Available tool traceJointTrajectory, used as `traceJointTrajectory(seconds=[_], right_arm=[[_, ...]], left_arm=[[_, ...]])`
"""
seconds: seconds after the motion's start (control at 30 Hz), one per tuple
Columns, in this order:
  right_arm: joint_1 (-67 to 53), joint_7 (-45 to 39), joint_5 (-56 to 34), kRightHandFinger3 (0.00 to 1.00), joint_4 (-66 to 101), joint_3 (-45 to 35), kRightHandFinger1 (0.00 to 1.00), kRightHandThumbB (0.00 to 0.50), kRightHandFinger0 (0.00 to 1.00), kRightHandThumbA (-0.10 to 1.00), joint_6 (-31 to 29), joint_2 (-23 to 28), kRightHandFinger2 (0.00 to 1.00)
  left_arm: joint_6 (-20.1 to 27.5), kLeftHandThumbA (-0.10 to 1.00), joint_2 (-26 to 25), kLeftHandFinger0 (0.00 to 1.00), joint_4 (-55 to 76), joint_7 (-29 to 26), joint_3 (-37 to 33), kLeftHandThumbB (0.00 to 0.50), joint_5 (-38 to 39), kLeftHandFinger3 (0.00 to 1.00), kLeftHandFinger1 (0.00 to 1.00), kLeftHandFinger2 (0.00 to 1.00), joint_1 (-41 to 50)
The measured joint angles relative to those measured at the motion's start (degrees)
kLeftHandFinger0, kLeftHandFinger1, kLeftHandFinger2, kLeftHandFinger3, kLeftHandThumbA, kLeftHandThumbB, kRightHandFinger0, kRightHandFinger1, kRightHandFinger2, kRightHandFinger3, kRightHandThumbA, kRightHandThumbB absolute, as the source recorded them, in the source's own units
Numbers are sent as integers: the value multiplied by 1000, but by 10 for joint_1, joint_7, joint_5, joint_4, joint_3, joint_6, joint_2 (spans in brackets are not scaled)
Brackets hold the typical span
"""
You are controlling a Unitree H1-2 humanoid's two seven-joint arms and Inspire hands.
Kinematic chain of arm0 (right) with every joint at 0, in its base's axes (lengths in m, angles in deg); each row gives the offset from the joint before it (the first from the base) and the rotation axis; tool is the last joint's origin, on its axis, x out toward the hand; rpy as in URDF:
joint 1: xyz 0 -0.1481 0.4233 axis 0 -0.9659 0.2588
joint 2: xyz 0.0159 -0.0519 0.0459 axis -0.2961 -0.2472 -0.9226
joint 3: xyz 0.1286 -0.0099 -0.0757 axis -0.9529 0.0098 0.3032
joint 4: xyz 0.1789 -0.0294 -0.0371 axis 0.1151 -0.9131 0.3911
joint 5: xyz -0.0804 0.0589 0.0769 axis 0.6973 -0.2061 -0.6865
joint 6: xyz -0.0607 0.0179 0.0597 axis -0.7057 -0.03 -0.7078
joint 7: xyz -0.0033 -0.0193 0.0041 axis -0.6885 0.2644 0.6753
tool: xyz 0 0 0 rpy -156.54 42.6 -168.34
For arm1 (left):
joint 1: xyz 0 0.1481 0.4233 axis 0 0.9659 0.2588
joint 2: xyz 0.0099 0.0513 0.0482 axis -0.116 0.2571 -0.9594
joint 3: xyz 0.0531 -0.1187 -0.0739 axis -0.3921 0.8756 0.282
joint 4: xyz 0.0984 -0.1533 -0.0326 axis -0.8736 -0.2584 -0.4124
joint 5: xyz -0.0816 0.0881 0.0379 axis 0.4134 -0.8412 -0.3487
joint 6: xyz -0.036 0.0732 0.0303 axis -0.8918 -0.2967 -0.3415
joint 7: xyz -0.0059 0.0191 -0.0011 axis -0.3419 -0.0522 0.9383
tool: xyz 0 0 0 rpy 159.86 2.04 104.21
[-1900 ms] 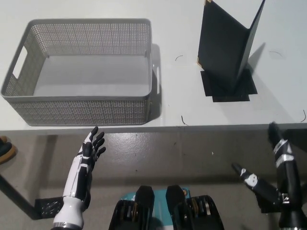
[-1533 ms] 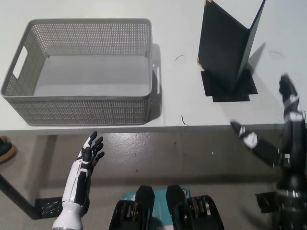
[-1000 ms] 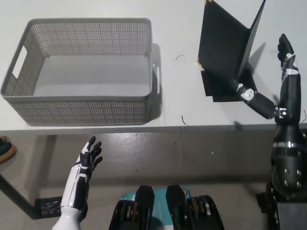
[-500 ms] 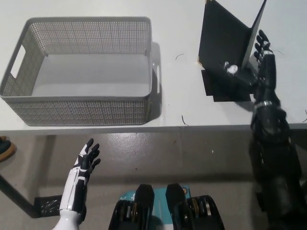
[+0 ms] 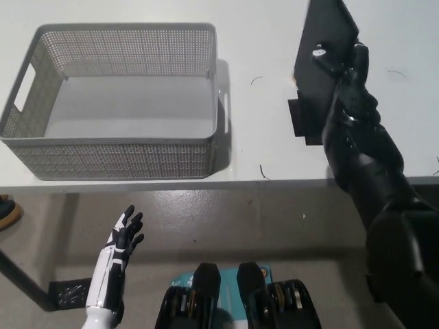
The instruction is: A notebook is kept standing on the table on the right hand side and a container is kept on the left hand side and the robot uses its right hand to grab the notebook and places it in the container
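The black notebook (image 5: 317,31) stands at the table's far right, its covers pressed together and leaning slightly right. My black right hand (image 5: 343,63) is shut on its right edge, thumb on the near cover and the other fingers behind it. The arm reaches in from the bottom right and hides the notebook's lower part. The grey mesh container (image 5: 116,161) sits on the left of the table, with nothing inside. My white left hand (image 5: 122,236) rests open below the table's front edge at the lower left.
A black tape patch (image 5: 299,122) marks the table under the notebook. The container has a handle cut-out (image 5: 22,89) on its left wall. Bare white tabletop (image 5: 257,103) lies between container and notebook. The table's front edge (image 5: 274,184) runs across the middle.
My right arm came forward from near the table edge, reached to the notebook and closed on it. The notebook's open covers came together and it leans slightly right. The left hand sank slightly.
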Motion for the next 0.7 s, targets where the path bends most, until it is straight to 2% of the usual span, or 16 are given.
traceJointTrajectory(seconds=[0.07,0.2,0.23,0.27,0.3,0.37,0.4,0.43,0.47,0.5,0.53,0.6,0.67,0.7], right_arm=[[-1,5,-5,661,-6,0,151,129,0,-100,-9,-2,646],[-5,11,-18,837,-6,0,155,129,0,-100,-18,-7,695],[-6,14,-21,824,-1,0,112,131,0,-100,-18,-9,663],[-9,16,-22,770,7,2,94,112,0,-100,-19,-11,626],[-11,19,-22,753,17,6,96,116,0,-100,-21,-12,615],[-16,21,-22,768,42,13,128,117,0,-100,-24,-16,663],[-20,21,-22,738,63,15,173,141,0,-100,-24,-19,679],[-22,22,-22,680,82,18,162,202,2,-100,-24,-22,636],[-25,23,-20,663,107,25,154,209,0,-100,-23,-26,620],[-28,25,-18,662,127,31,127,171,0,-100,-21,-30,593],[-30,27,-17,701,141,35,135,124,0,-100,-19,-33,607],[-37,29,-14,741,186,47,187,114,0,-100,-17,-43,639],[-43,29,-13,756,221,53,175,115,0,-100,-13,-52,606],[-46,29,-13,738,238,56,133,200,0,-100,-10,-57,531]], left_arm=[[3,1000,-1,1000,0,0,0,500,0,1000,1000,1000,0],[7,1000,-3,1000,0,0,0,500,0,1000,1000,1000,1],[9,1000,-3,1000,-1,0,0,500,0,1000,1000,1000,1],[10,1000,-3,1000,-2,0,0,500,-1,1000,1000,1000,1],[13,1000,-3,1000,-4,0,0,500,-2,1000,1000,1000,1],[16,1000,-3,1000,-9,0,0,500,-1,1000,1000,1000,1],[16,1000,-3,1000,-10,0,0,500,-1,1000,1000,1000,1],[17,1000,-3,1000,-12,0,0,500,-1,1000,1000,1000,1],[17,1000,-3,1000,-15,0,0,500,-1,1000,1000,1000,1],[17,1000,-3,1000,-17,0,1,500,-1,1000,1000,1000,1],[17,1000,-2,1000,-18,0,1,500,-1,1000,1000,1000,1],[17,1000,-2,1000,-20,0,0,500,-1,1000,1000,1000,2],[17,1000,-2,1000,-21,0,0,500,-1,1000,1000,1000,2],[17,1000,-2,1000,-21,0,0,500,-1,1000,1000,1000,2]])
